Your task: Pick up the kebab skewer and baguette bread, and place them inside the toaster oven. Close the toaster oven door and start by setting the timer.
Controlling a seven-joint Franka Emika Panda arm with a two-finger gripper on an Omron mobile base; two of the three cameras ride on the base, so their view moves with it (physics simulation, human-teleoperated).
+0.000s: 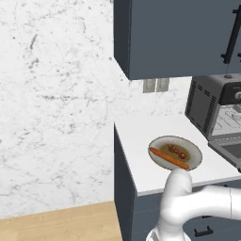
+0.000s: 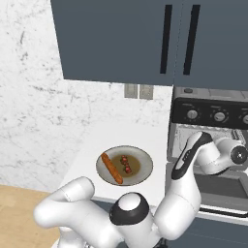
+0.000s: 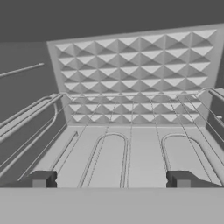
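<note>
The kebab skewer [image 2: 126, 164] lies on the plate [image 2: 145, 170], near its middle, with red and dark chunks along a short stick. The baguette bread [image 2: 112, 168] lies on the same plate, just beside the skewer on the side away from the oven, and runs diagonally across the dish. In the left base view you see both again: skewer [image 1: 177, 151] toward the far side of the plate [image 1: 195, 151], loaf [image 1: 168, 158] along its near edge.

The plate rests on the white worktop [image 2: 116, 133], close to its front edge and near the toaster oven [image 2: 208, 104], which stands to the right of it. The toaster oven door [image 2: 218, 186] is folded down and open. Three knobs [image 2: 192, 114] sit in a row on the dark panel above the opening.

The claw [image 3: 112, 178] is inside the oven cavity. In the hand view its two fingertips [image 3: 41, 179] stand wide apart with nothing between them, above the oven floor and the wire rack [image 3: 131, 94]. The dimpled back wall [image 3: 135, 74] faces the camera.

Dark blue cupboards [image 2: 121, 38] hang above the worktop. A twin wall outlet [image 2: 137, 91] is set in the marble backsplash [image 2: 34, 97] beneath them.
</note>
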